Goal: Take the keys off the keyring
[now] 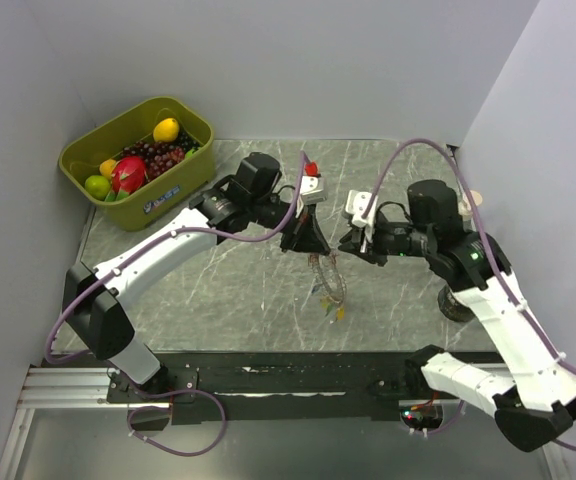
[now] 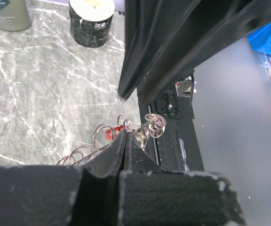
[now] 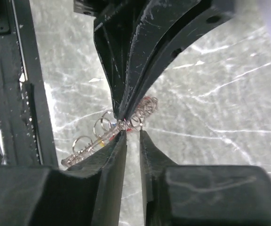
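Far left: olive-green plastic bin (image 1: 183,185) on the grey marbled stone counter (image 1: 218,290). It holds fruit: yellow lemon (image 1: 166,130), dark red grapes (image 1: 160,155), pink-red dragon fruit (image 1: 128,174), green lime (image 1: 96,186). The bin sits well apart from the work at ctr.

Left claw (image 1: 313,247) extends from the left over mid-counter. Its fingers are pressed together, pinching the silvery wire-ring metal keyring (image 1: 328,282) at its top. The keyring hangs below the tips, btwn both claws, w/ tiny coloured plastic keys (image 1: 335,308) at its low end, yellow and green showing. A red key (image 2: 110,134) shows among the rings in the left wrist view. Small red thing at the left wrist; can't tell what it rests on.

Right claw (image 1: 346,244) faces it tip to tip, fingers (image 3: 114,155) slightly parted. The tips are just beside the rings; can't tell if touching. Its black fingers block the upper right of the left wrist view.

Right side: dark-labelled round can (image 2: 92,21) and, on its far side, a grey-green bottle (image 2: 6,14), both upright.
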`<action>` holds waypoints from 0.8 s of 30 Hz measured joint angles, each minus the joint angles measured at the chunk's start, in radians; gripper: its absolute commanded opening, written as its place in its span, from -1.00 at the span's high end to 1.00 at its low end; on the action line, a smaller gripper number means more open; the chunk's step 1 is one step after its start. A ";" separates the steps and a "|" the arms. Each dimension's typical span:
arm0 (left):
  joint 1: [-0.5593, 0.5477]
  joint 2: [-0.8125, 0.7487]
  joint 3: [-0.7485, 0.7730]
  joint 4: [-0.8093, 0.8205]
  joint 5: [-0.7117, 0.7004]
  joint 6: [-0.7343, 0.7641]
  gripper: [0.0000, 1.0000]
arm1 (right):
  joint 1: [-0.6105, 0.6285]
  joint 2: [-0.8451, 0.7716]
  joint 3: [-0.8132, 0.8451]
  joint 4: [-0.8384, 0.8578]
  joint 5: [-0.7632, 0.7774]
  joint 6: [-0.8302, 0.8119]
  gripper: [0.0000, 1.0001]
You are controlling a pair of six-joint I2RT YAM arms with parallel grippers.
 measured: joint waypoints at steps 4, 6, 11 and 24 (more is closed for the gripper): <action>0.013 0.000 0.000 -0.002 0.016 -0.008 0.98 | -0.014 -0.037 -0.002 0.014 -0.035 -0.003 0.37; 0.020 0.000 0.000 -0.002 0.027 -0.015 0.98 | -0.017 -0.049 -0.007 0.021 -0.056 -0.006 0.35; 0.042 0.000 0.000 0.003 0.067 -0.034 0.98 | -0.023 -0.056 -0.054 0.030 -0.076 -0.026 0.25; 0.056 0.000 0.000 0.010 0.167 -0.064 0.98 | -0.024 -0.056 -0.119 0.111 -0.090 -0.033 0.38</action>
